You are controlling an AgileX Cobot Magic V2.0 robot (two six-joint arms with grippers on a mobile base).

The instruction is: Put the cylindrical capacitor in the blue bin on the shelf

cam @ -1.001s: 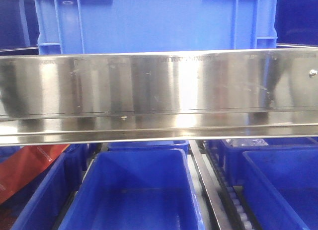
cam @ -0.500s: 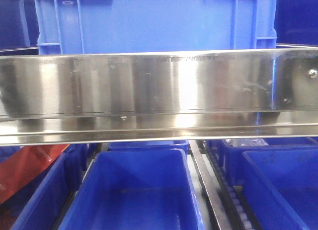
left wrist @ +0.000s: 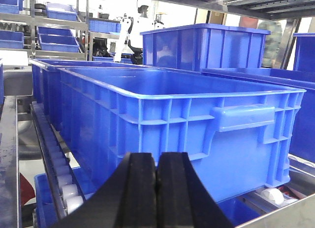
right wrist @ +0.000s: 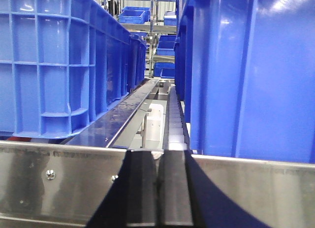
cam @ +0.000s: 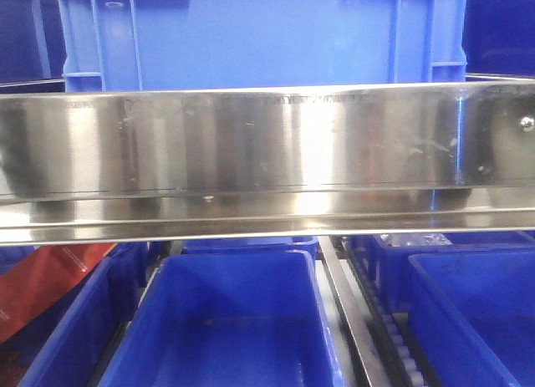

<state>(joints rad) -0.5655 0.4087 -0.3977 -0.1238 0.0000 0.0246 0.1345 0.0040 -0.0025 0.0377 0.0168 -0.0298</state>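
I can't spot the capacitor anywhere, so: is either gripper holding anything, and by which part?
Nothing visible. The left gripper and right gripper both show jaws closed together with nothing between them.

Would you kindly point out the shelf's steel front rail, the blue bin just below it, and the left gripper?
shelf front rail (cam: 267, 145): front-facing view, middle of its shiny face.
blue bin (cam: 230, 266): front-facing view, far inner wall.
left gripper (left wrist: 156, 176): left wrist view, seam where the black fingers meet.
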